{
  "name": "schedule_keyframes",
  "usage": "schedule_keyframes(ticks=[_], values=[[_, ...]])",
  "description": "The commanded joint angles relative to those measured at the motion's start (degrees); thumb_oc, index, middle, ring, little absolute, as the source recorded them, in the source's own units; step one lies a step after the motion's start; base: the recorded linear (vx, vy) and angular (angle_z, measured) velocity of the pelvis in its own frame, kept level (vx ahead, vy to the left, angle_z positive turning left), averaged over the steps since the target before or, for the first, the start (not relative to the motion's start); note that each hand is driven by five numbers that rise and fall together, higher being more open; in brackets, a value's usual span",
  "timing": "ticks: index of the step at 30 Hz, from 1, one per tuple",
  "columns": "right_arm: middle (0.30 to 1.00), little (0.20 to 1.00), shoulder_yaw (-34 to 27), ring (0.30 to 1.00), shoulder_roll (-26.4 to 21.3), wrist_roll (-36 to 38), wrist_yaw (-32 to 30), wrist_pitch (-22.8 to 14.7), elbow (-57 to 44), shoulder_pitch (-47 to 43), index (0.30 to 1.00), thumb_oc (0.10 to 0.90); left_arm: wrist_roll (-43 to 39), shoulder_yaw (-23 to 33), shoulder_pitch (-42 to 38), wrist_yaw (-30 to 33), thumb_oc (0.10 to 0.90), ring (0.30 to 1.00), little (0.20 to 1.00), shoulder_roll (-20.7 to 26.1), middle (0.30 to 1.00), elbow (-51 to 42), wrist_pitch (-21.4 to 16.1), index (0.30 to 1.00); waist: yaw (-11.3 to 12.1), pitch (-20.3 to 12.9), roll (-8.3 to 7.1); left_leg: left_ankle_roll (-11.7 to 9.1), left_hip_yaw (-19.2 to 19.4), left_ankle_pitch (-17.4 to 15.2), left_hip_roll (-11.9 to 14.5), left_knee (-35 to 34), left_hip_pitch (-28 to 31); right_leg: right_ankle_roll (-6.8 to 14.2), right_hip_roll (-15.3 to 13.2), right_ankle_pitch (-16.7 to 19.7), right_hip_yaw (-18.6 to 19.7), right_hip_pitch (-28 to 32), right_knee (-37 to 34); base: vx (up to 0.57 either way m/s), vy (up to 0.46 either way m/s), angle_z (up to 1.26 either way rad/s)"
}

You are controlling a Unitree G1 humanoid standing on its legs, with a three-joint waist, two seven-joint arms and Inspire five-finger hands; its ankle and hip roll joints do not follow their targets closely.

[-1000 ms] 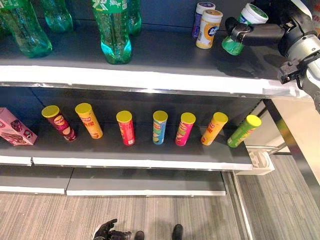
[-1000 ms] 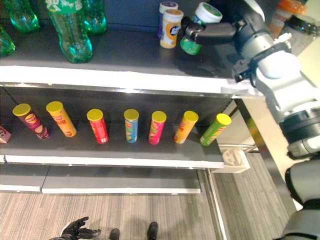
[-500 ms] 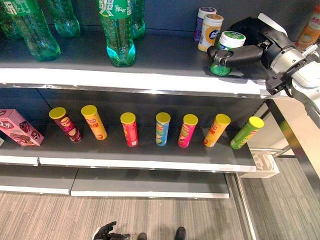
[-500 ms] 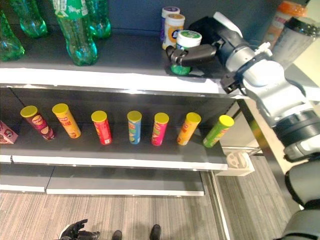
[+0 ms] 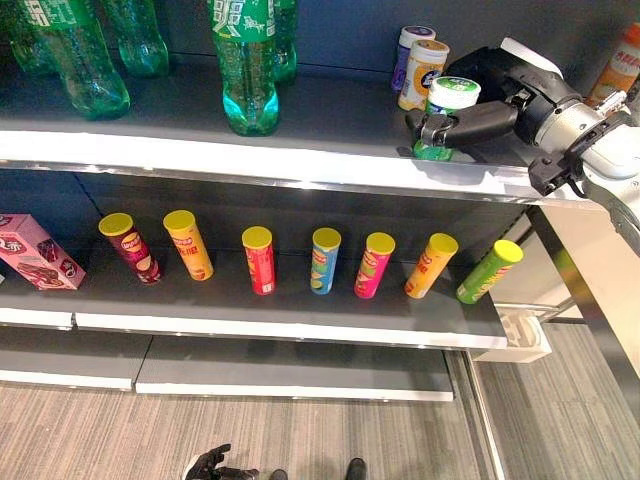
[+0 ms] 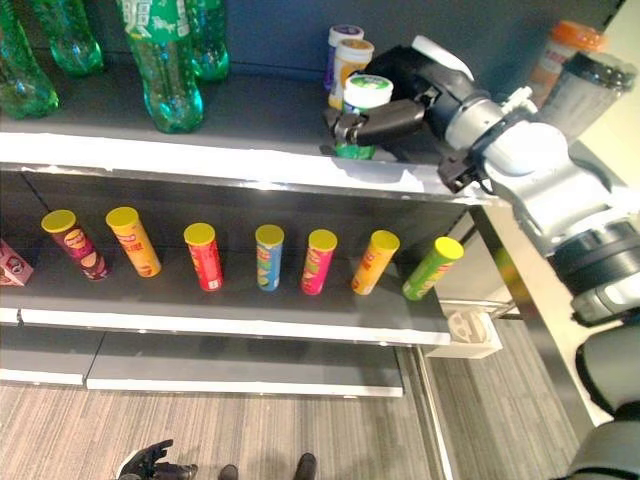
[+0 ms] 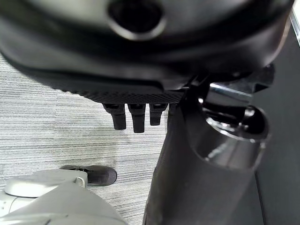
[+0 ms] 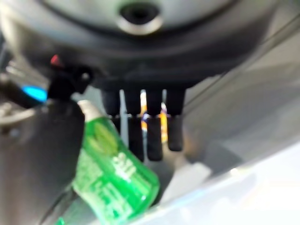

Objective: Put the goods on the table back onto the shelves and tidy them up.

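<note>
Starting at the left, our left hand (image 5: 210,463) hangs low over the floor with its fingers loosely curled and nothing in them (it plays no part here). On the top shelf (image 5: 300,165) the green bottles (image 5: 245,60) stand to the left, well apart from our work. Below, the row of yellow-lidded tubes (image 5: 325,258) leans along the middle shelf. Further right on the top shelf, two small canisters (image 5: 422,72) stand at the back, and just in front of them our right hand (image 5: 470,120) grips the green white-lidded jar (image 5: 440,118), thumb and fingers closed around it. The jar's base looks to be at or just above the shelf, close to the front edge.

The risks we see: letting go while the jar is tilted or not fully seated could tip it off the front lip onto the tubes below, and swinging the hand backward on release could knock the two canisters just behind
</note>
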Motion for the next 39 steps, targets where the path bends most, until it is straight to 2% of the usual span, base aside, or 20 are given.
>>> schedule_keyframes(ticks=[1,4,5,6,7,30,34,36,39], values=[[0.300,0.300,-0.08,0.300,-3.20,2.50,-1.83,-2.66,1.28,-7.08,0.300,0.400,0.49,-2.00,-0.60,0.08,0.800,0.900,0.900,3.16,0.900,1.25,-2.20,0.900,1.33,-2.91,-3.87,-4.32,1.83,-2.57,1.07,0.11,-2.41,5.91,-4.41,-6.86,-0.24,2.95,3.57,0.00,0.000,0.00],[0.300,0.300,-0.68,0.300,-3.01,2.42,-2.26,-2.65,1.85,-6.72,0.300,0.400,0.42,-1.99,-0.41,0.09,0.800,0.900,0.900,3.32,0.900,1.19,-2.19,0.900,1.32,-2.90,-3.91,-4.30,1.95,-2.64,1.06,0.11,-2.45,5.94,-4.38,-6.80,-0.08,2.88,3.46,0.00,0.000,0.00],[0.484,0.484,-1.63,0.484,-2.28,2.42,-2.91,-2.71,2.87,-6.41,0.484,0.522,0.40,-1.97,-0.42,0.24,0.800,0.900,0.900,3.36,0.900,1.47,-2.15,0.900,1.22,-2.75,-3.90,-4.25,2.10,-2.70,1.03,0.11,-2.44,5.95,-4.40,-6.64,0.02,2.74,3.46,0.00,0.000,0.00],[0.573,0.573,-1.95,0.573,-2.08,2.46,-3.02,-2.69,3.00,-6.27,0.573,0.582,0.34,-1.88,-0.44,0.31,0.800,0.900,0.900,3.39,0.900,1.50,-2.12,0.900,1.22,-2.74,-3.89,-4.23,2.13,-2.71,1.02,0.11,-2.41,5.96,-4.40,-6.60,0.02,2.76,3.44,0.00,0.000,0.00],[0.900,0.900,-2.42,0.900,-1.76,2.44,-3.21,-2.71,3.32,-6.11,0.900,0.800,0.17,-1.79,-0.47,0.38,0.800,0.900,0.900,3.46,0.900,1.59,-2.09,0.900,1.22,-2.70,-3.91,-4.19,2.17,-2.71,1.01,0.11,-2.36,5.97,-4.41,-6.56,0.07,2.76,3.40,0.00,0.000,0.00],[0.900,0.900,-7.27,0.900,-0.98,5.13,-4.97,-3.51,3.13,-3.82,0.900,0.800,-0.13,-1.65,-0.21,0.62,0.800,0.900,0.900,3.48,0.900,1.41,-2.05,0.900,0.89,-2.92,-3.94,-3.98,2.76,-3.12,1.05,0.11,-1.94,5.99,-4.22,-6.23,0.74,3.06,2.90,0.00,0.000,0.00],[0.900,0.900,-11.41,0.900,-1.44,8.82,-6.45,-4.99,3.09,-3.96,0.900,0.800,-0.38,-1.36,-0.11,0.56,0.800,0.900,0.900,3.83,0.900,1.46,-2.09,0.900,0.85,-3.10,-4.05,-4.02,2.97,-3.31,1.10,0.11,-1.81,6.07,-4.11,-6.19,0.89,3.09,2.74,0.00,0.000,0.00],[0.900,0.900,-16.77,0.900,-1.23,13.96,-7.95,-7.06,3.78,-4.03,0.900,0.800,-0.66,-1.29,0.00,0.53,0.800,0.900,0.900,3.79,0.900,1.77,-1.98,0.900,0.75,-3.42,-4.07,-4.01,3.00,-3.50,1.12,0.11,-1.69,6.13,-4.03,-6.19,0.97,3.30,2.51,0.04,-0.019,0.00],[0.900,0.900,-21.13,0.900,-1.93,17.76,-9.44,-9.07,4.78,-4.91,0.900,0.800,-0.92,-1.08,0.27,0.46,0.800,0.900,0.900,4.01,0.900,2.11,-1.86,0.900,0.63,-3.82,-4.16,-4.02,2.98,-3.73,1.19,0.11,-1.57,6.18,-3.94,-6.24,1.03,3.38,2.34,0.00,0.000,0.00]])
